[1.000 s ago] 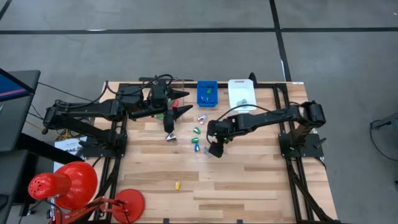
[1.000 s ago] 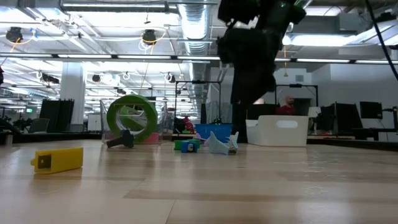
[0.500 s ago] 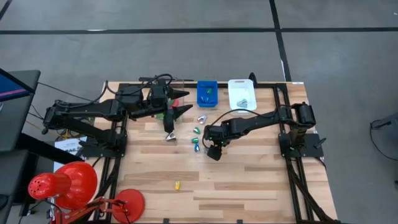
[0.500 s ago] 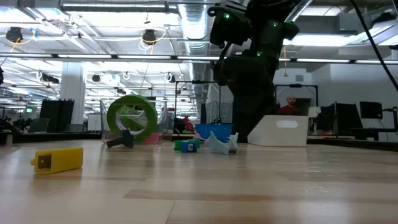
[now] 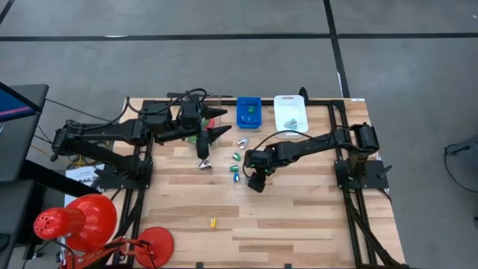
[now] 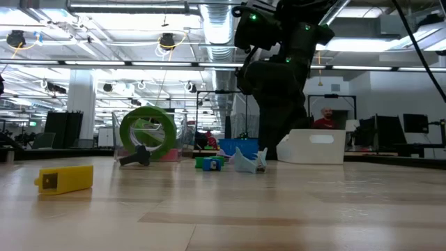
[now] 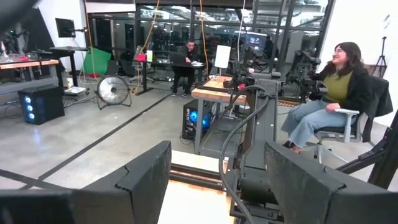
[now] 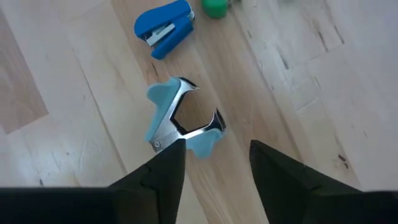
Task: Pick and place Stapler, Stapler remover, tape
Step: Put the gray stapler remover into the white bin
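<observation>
Yellow, the small block lies nearest the table's front edge, and beyond it one green tape roll stands on edge towards the left arm's side. At mid-table the pale blue and silver stapler remover rests on the wood with the blue stapler just past it. The right gripper hangs directly over the remover, fingers parted and clasping nothing. Farther back, the left gripper is raised with its fingers spread and empty, near the blue bin and white bin at the far edge.
</observation>
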